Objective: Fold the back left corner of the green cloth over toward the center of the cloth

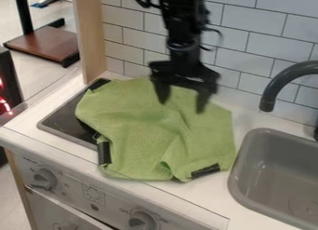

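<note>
the black claw point(182, 106) hangs over the back part of the green cloth point(140, 126), w/ its two fingers spread wide & pointing down. nothing is pinched btwn them. can't tell if the tips touch the cloth. the cloth lies bumpy & a bit folded on the white counter point(245, 121), and it covers a big part of the dark stove top point(59, 122), whose left side pokes out. its near part comes to abt the counter's front edge. black strips point(104, 153) sit at some of its edges. the gray sink point(238, 166) is just beside it on the right, w/ a dark bent tap point(273, 89) above. white wall bricks point(242, 19) are at the back, a wood post point(93, 33) is back left, & gray knobs point(43, 179) are on the front, below the counter.
</note>
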Motion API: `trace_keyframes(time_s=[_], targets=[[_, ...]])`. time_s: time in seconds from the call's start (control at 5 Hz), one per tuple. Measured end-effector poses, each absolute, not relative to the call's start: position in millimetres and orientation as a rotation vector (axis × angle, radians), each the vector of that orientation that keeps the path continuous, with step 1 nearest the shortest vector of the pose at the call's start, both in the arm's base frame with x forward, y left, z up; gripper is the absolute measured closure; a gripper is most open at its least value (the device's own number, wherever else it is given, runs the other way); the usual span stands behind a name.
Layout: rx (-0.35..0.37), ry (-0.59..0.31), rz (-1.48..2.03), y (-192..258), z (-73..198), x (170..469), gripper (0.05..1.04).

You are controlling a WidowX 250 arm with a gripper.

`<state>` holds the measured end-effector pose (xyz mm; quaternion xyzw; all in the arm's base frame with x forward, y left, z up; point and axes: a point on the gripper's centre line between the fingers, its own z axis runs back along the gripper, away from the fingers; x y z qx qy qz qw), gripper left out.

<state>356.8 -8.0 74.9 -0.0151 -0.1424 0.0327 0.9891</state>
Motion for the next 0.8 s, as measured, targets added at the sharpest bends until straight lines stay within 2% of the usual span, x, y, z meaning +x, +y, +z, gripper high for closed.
trace_keyframes(time_s=[0.2,0.6,0.8], targets=[[0.044,-0.325,0.157,36,78,362,0.083],[0.129,-0.387,0.288,99,86,373,0.083],[0.137,-0.360,0.359,126,72,391,0.083]])
